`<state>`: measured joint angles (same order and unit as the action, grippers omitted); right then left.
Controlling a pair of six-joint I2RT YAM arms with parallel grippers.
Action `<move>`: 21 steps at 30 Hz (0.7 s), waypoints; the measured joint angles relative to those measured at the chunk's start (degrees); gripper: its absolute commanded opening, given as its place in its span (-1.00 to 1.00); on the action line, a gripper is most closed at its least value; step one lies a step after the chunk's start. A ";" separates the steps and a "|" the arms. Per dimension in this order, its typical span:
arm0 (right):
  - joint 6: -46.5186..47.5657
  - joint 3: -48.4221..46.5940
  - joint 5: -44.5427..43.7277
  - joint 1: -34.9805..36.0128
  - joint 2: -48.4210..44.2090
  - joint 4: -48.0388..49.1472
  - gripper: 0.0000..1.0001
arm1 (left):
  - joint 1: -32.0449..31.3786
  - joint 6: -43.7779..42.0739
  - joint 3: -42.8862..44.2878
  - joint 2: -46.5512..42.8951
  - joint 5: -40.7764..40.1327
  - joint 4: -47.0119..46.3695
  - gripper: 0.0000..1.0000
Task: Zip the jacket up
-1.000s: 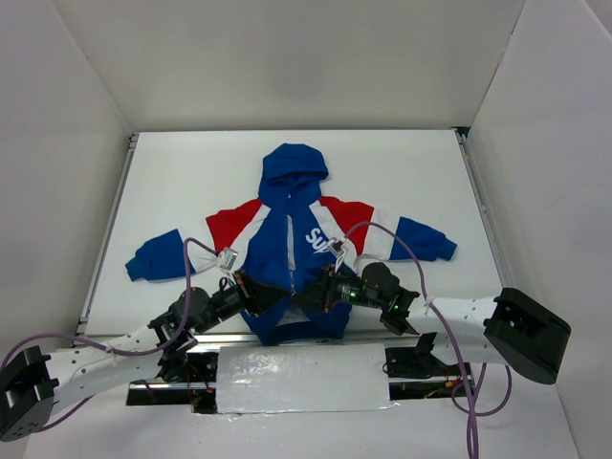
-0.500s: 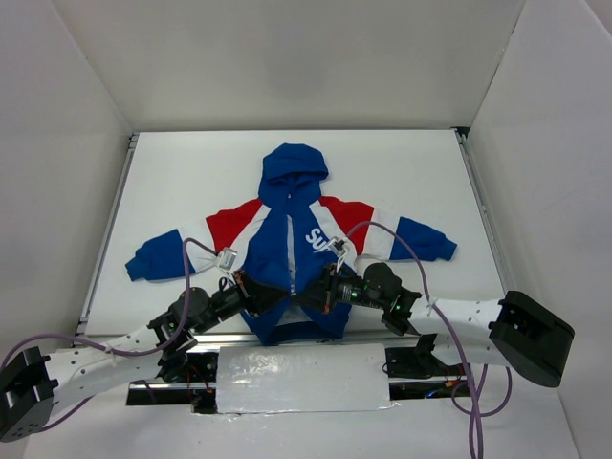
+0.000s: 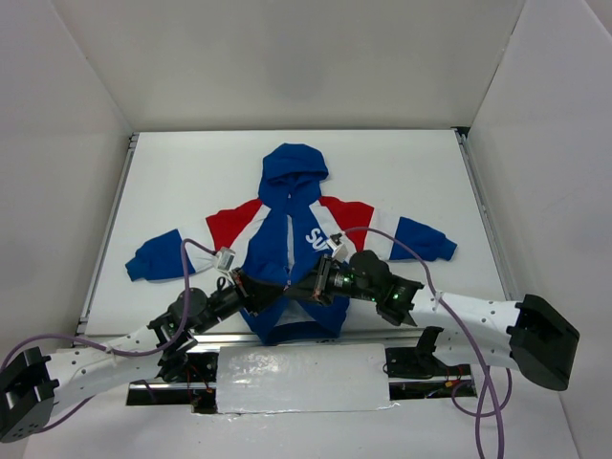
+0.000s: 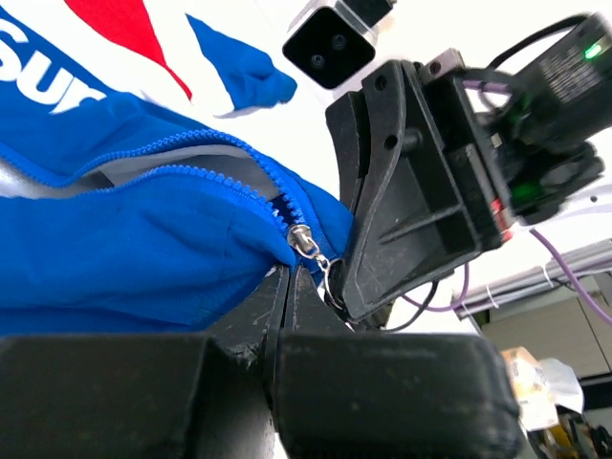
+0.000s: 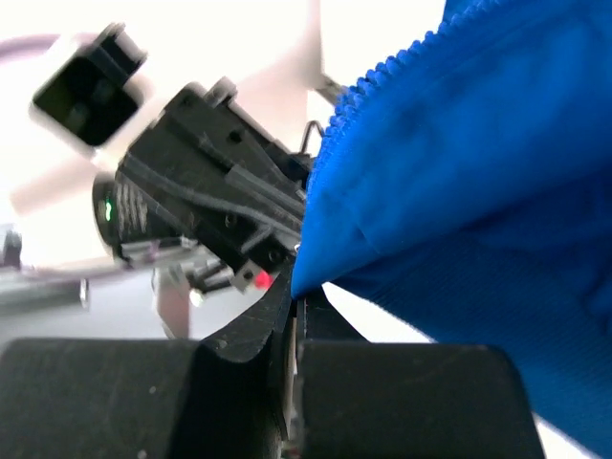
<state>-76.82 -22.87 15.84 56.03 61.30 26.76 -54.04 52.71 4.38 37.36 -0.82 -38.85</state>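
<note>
The blue jacket [image 3: 287, 234], with red shoulders and white stripes, lies flat on the white table, hood away from me. Its front is open at the lower part. My left gripper [image 3: 271, 298] is shut at the hem just left of the zipper. In the left wrist view the gripper [image 4: 290, 277] pinches blue fabric [image 4: 124, 258] right under the silver zipper slider [image 4: 306, 242]. My right gripper [image 3: 308, 290] is shut on the zipper's pull tab. In the right wrist view it [image 5: 296, 292] pinches the pull tab behind a corner of blue cloth [image 5: 478, 172]. The two grippers almost touch.
A silver taped panel [image 3: 301, 378] lies along the near edge between the arm bases. White walls enclose the table on three sides. A metal rail [image 3: 107, 229] runs down the left side. Purple cables [image 3: 402, 251] loop over both arms.
My right gripper has shifted a little left and away from me along the jacket's front, closing in on the left gripper, and its wrist has risen. The left arm has hardly moved.
</note>
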 measured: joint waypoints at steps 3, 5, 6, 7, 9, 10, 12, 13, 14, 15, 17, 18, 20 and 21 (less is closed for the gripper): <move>-4.37 -6.99 -1.88 0.31 -0.02 -13.73 -1.00 | 0.20 -0.63 0.00 -0.02 -0.50 -0.48 -1.00; -6.93 -10.56 -2.95 0.63 -0.02 -21.11 -1.00 | 0.22 -1.55 0.00 -0.20 -0.55 -0.68 -1.00; -8.09 -12.13 -3.37 0.74 -0.02 -24.70 -0.92 | 0.22 -1.79 0.00 -0.52 -0.52 -0.55 -1.00; -8.92 -13.07 -3.58 0.74 -0.02 -26.88 -0.92 | 0.22 -1.97 0.00 -0.74 -0.48 -0.50 -1.00; -10.19 -13.99 -3.78 0.74 -0.02 -29.79 -0.94 | 0.22 -2.49 0.00 -1.22 -0.39 -0.20 -1.00; -10.80 -14.01 -3.63 0.76 0.00 -30.23 -0.96 | 0.17 -2.95 0.00 -1.36 -0.26 -0.07 -1.00; -12.02 -13.99 -3.30 0.85 0.04 -31.10 -1.00 | 0.11 -3.32 0.00 -1.57 0.02 0.55 -1.00; -12.66 -13.99 -3.08 0.85 0.11 -31.58 -1.00 | 0.11 -3.48 0.00 -1.62 0.15 0.83 -1.00; -13.49 -14.05 -2.84 0.85 0.20 -32.22 -1.00 | 0.07 -3.58 0.00 -1.62 0.33 1.20 -1.00; -14.10 -14.29 -2.54 0.85 0.42 -33.07 -1.00 | -0.02 -3.91 0.00 -1.62 0.59 1.53 -1.00; -16.17 -15.45 -1.92 0.87 1.03 -35.58 -1.00 | -0.11 -4.63 0.00 -1.62 0.98 1.99 -1.00; -17.20 -16.06 -1.73 0.87 1.14 -36.81 -1.00 | -0.13 -4.79 0.00 -1.60 1.18 1.99 -1.00; -19.67 -16.94 -1.49 0.87 1.07 -38.73 -1.00 | -0.17 -5.01 0.00 -1.60 1.62 1.57 -1.00; -20.92 -17.18 -1.42 0.90 0.92 -39.36 -1.00 | -0.15 -5.20 0.00 -1.57 1.86 1.36 -1.00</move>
<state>-97.73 -40.05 14.41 56.93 62.22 -12.60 -54.19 47.51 4.38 35.79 1.04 -37.50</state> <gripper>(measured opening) 0.011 0.076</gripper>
